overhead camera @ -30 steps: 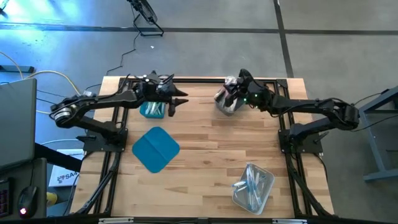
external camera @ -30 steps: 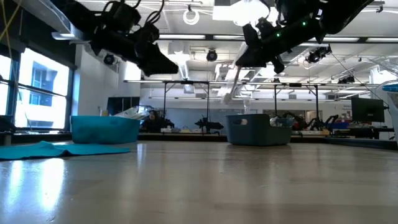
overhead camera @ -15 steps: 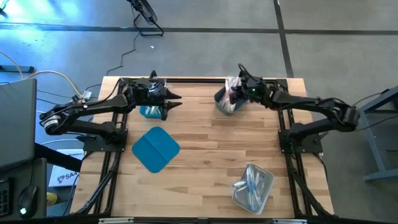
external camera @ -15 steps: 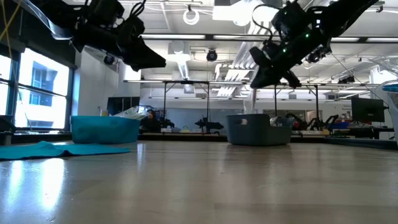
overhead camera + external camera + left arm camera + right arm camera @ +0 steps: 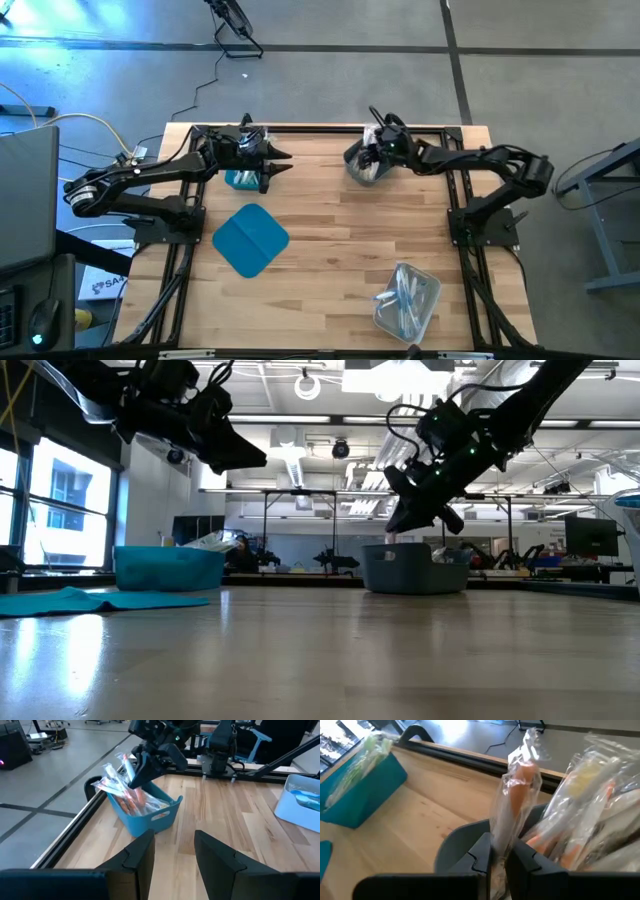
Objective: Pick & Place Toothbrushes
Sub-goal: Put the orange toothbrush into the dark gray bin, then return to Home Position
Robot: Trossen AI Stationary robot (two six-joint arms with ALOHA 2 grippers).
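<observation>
My right gripper (image 5: 499, 851) is shut on a wrapped toothbrush with an orange part (image 5: 517, 785), just above the grey bin (image 5: 362, 168) at the table's far side. Several more wrapped toothbrushes (image 5: 590, 805) stand in that bin. In the low view my right gripper (image 5: 398, 522) hangs just over the bin's rim (image 5: 415, 550). My left gripper (image 5: 172, 851) is open and holds nothing. It hovers over the teal bin (image 5: 243, 178), which holds green toothbrushes (image 5: 362, 757). My right gripper pinches the wrapped toothbrush between its two fingers, low on the wrapper (image 5: 500, 836). The fingers slant down from the table's right side. The toothbrush sticks out past the fingertips over the grey bin. Its other end is hidden behind the fingers.
A flat teal lid (image 5: 250, 240) lies on the table near the left arm. A clear bin (image 5: 405, 300) with several toothbrushes sits near the front right corner. Bare wood lies between the bins in the table's middle.
My right gripper has sunk toward the grey bin with the toothbrush, tipping downward and rolling as it went. It has stayed shut on the toothbrush. My left gripper has drawn back a little toward the table's left edge, then kept still.
</observation>
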